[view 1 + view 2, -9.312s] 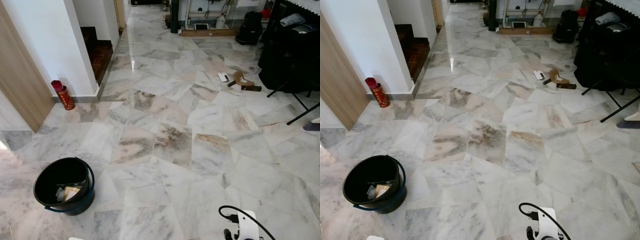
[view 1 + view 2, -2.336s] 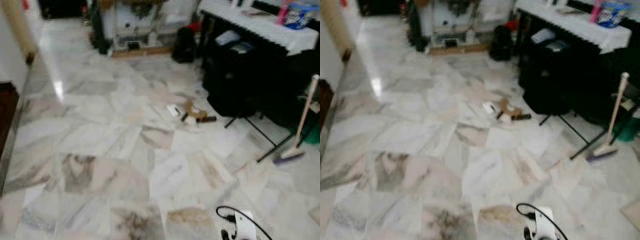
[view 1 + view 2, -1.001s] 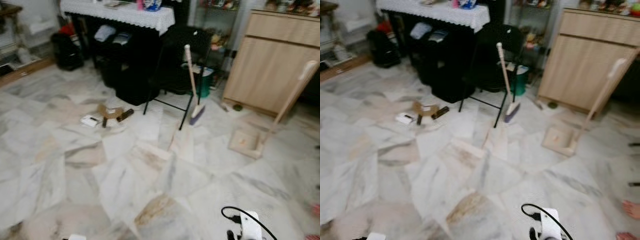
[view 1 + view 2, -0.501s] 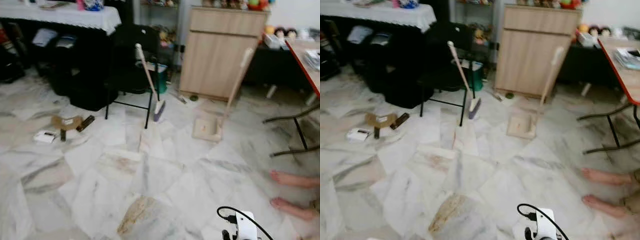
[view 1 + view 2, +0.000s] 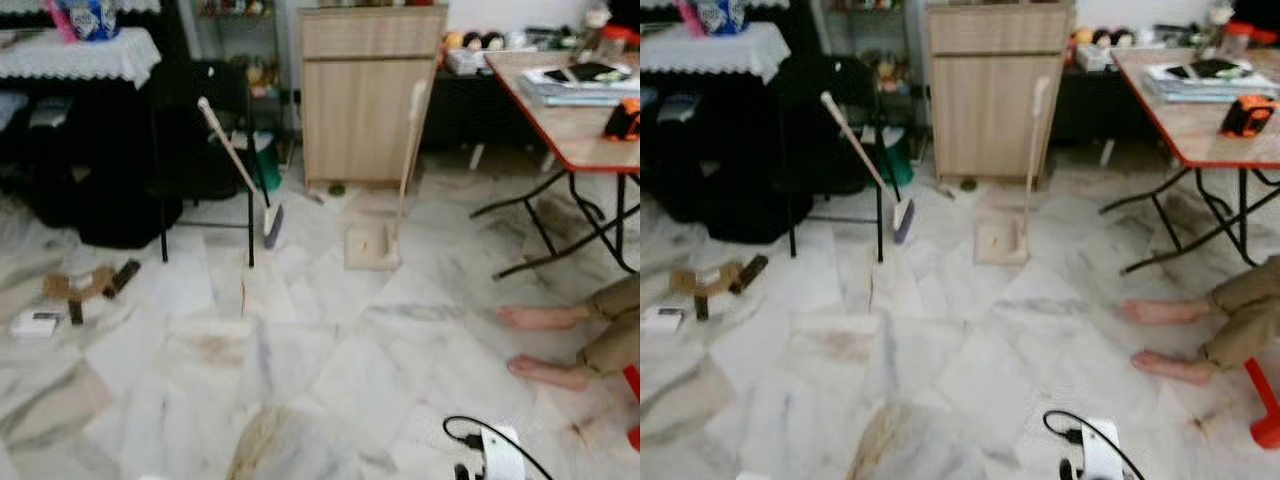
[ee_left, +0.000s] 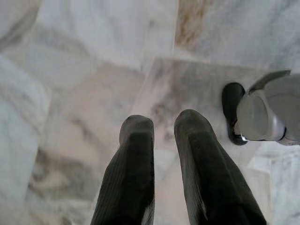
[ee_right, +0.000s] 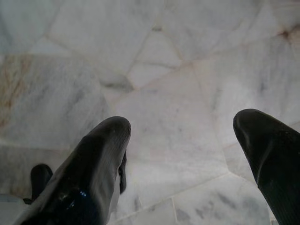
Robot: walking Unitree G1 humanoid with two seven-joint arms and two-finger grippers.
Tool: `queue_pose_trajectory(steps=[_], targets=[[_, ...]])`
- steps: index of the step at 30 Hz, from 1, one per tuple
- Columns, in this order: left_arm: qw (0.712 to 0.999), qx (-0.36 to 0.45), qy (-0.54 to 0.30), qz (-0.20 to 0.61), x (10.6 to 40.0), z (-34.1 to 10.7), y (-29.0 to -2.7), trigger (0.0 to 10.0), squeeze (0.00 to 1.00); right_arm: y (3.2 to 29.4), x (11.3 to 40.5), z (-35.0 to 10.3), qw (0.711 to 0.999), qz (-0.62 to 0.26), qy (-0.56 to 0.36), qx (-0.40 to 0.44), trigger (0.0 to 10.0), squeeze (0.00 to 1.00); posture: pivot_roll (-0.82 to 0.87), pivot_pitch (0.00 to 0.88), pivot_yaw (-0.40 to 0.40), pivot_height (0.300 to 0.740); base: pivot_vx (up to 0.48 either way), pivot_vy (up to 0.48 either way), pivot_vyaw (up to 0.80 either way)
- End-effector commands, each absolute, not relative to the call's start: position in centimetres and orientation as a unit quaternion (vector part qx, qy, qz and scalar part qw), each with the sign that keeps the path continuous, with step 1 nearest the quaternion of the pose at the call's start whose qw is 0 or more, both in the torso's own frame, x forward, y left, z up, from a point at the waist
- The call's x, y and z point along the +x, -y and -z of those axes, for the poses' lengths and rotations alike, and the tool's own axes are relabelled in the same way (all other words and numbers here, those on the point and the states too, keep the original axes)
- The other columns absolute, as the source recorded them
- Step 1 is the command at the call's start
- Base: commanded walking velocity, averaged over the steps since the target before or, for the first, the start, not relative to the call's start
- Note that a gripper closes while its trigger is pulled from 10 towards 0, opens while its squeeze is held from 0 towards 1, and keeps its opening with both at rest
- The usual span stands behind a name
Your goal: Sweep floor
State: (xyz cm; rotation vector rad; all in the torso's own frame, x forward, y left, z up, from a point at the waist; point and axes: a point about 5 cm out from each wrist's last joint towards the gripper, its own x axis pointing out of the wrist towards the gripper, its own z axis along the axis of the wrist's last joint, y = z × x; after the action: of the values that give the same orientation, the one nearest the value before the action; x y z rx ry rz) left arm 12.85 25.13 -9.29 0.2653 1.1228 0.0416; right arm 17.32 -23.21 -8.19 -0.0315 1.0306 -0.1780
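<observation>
Leaning on a chair (image 5: 215,120), the broom (image 5: 240,170) looks blurred.

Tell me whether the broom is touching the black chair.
Cannot tell. In the left eye view the broom slants across the black chair and looks leaned on it, but the blurred picture shows neither contact nor gap plainly.

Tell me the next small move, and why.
Probably keep turning right, as the broom is drifting left in view: it leans on the black chair across the floor, out of reach. Both arms hang idle, the right gripper open, the left gripper nearly shut, holding nothing.
</observation>
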Motion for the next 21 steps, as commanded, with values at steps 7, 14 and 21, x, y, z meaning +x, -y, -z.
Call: queue_pose_trajectory(steps=[7, 14, 21], targets=[[0.909, -0.047, -0.401, -0.105, 19.64, 6.79, -23.03, 10.0, 0.00, 16.10, 20.52, 7.45, 0.905, -0.009, -0.422, 0.057, 10.0, 0.00, 0.03, 0.053, -0.003, 0.740, 0.000, 0.000, -0.59], [0.908, -0.049, -0.403, -0.104, 19.54, 6.88, -22.86, 10.0, 0.00, 15.96, 20.56, 7.44, 0.905, -0.011, -0.422, 0.055, 10.0, 0.00, 0.03, 0.048, -0.005, 0.740, 0.000, 0.000, 0.00], [0.907, -0.051, -0.404, -0.103, 19.50, 6.94, -22.75, 10.0, 0.00, 15.89, 20.53, 7.46, 0.904, -0.013, -0.423, 0.054, 10.0, 0.00, 0.03, 0.042, -0.008, 0.740, 0.000, 0.152, 0.00]])
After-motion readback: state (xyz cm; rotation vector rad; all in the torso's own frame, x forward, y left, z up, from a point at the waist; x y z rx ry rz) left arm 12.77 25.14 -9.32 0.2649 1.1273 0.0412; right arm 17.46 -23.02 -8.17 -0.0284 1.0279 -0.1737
